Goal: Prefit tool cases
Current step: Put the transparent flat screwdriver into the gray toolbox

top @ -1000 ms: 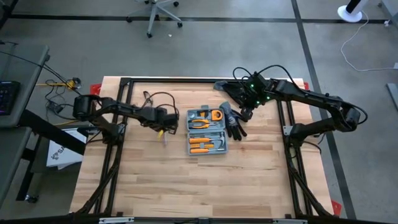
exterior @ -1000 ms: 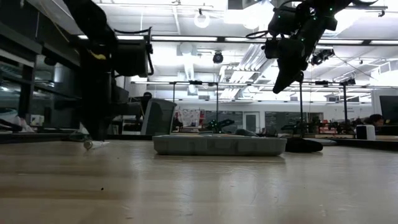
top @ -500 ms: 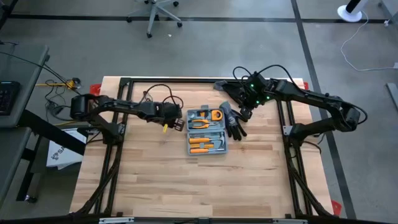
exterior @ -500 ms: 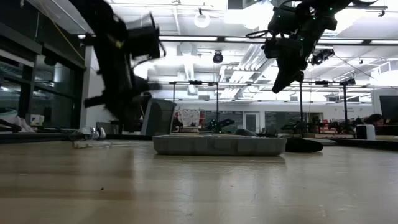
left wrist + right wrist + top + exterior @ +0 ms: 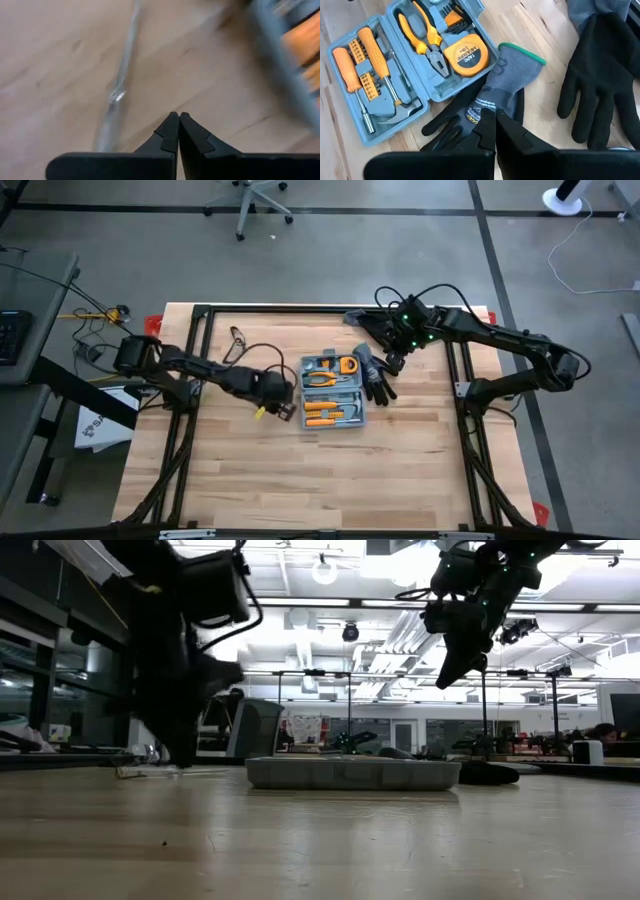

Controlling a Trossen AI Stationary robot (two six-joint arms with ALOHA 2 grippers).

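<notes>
- The yellow round tape measure (image 5: 464, 56) in the case carries dark print reading "TAPE MEASURE"; a small white logo on the cuff of the grey-and-black knit work glove (image 5: 492, 102) is too small to read.
- The flat grey-blue rectangular plastic tool case (image 5: 332, 392) lies open near the middle of the pale wooden plank table (image 5: 300, 480), showing orange-handled pliers (image 5: 426, 40), an orange-handled screwdriver (image 5: 375, 55) and a hammer head.
- 2 work gloves lie just right of the case; one overlaps its right edge, and the second black glove (image 5: 600, 100) lies beside it.
- The left gripper (image 5: 283, 410) has its 2 dark fingers (image 5: 167, 135) pressed together, holding nothing, low over the table just left of the case's near-left corner.
- A thin silvery rod (image 5: 117, 95) lies on the wood ahead of the left gripper.
- The right gripper (image 5: 393, 364) hangs above the gloves at the far right, pinched closed and empty.
- Compared with half a second earlier, the left gripper has moved nearer, from beside the case's far-left corner; the right arm and case have not shifted.
</notes>
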